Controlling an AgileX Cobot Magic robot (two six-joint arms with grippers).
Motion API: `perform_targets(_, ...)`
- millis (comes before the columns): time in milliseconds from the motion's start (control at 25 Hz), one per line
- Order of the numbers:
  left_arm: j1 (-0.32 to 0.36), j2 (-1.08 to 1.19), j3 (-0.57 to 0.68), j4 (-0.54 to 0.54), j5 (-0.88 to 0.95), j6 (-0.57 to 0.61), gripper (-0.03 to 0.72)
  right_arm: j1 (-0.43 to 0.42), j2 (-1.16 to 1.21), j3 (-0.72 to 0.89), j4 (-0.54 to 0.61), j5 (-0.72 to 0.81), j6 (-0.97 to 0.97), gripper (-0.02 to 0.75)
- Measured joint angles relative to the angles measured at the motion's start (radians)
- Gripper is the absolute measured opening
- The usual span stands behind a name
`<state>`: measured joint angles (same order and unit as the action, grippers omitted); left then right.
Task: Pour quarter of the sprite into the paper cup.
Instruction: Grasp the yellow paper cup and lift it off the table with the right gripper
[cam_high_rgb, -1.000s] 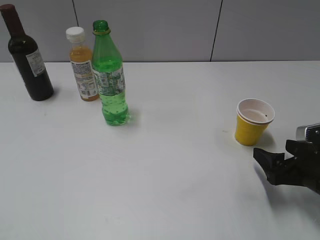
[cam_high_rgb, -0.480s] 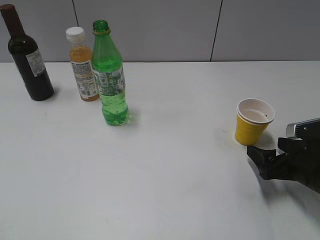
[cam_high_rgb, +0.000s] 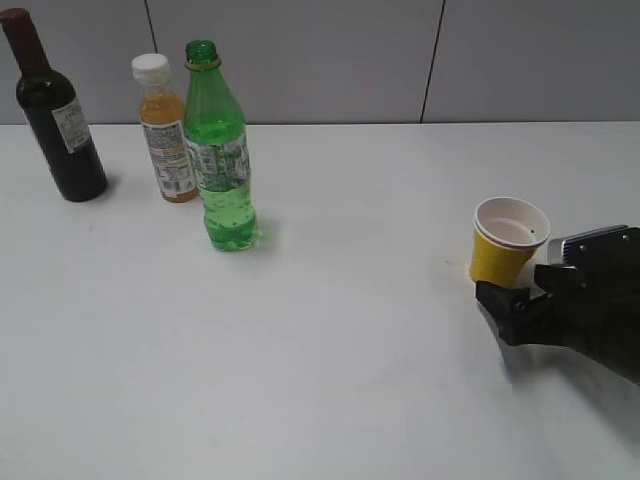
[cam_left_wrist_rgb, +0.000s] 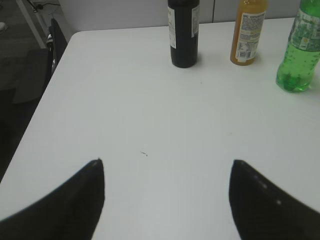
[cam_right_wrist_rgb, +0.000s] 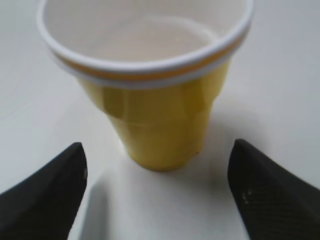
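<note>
Right gripper (cam_right_wrist_rgb: 157, 187) is low on the counter (cam_high_rgb: 350, 330), jaws wide, just near the cup (cam_high_rgb: 508, 243), not touching. Left gripper (cam_left_wrist_rgb: 167, 197) jaws wide too. Sprite (cam_high_rgb: 218, 150) stands far left, cap on.

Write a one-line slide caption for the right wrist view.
Right gripper, jaws spread open, faces the upright yellow paper cup on the white table.

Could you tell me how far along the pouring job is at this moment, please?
Nothing is poured yet: the sprite stands upright, capped and untouched beside the orange-juice bottle. In hand: the right hand, open, sits close in front of the paper cup without touching it. The left hand is open and idle. Grasping the bottle and pouring remain.
</note>
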<state>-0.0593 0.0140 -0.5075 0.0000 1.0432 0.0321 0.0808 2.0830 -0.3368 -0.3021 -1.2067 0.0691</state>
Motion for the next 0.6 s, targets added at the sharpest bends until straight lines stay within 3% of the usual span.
perform_targets(600, 0.000, 0.000, 0.000, 0.000, 0.000, 0.000, 0.589, 0.038, 0.127, -0.110, 0.064, -0.071, -0.003, 0.657)
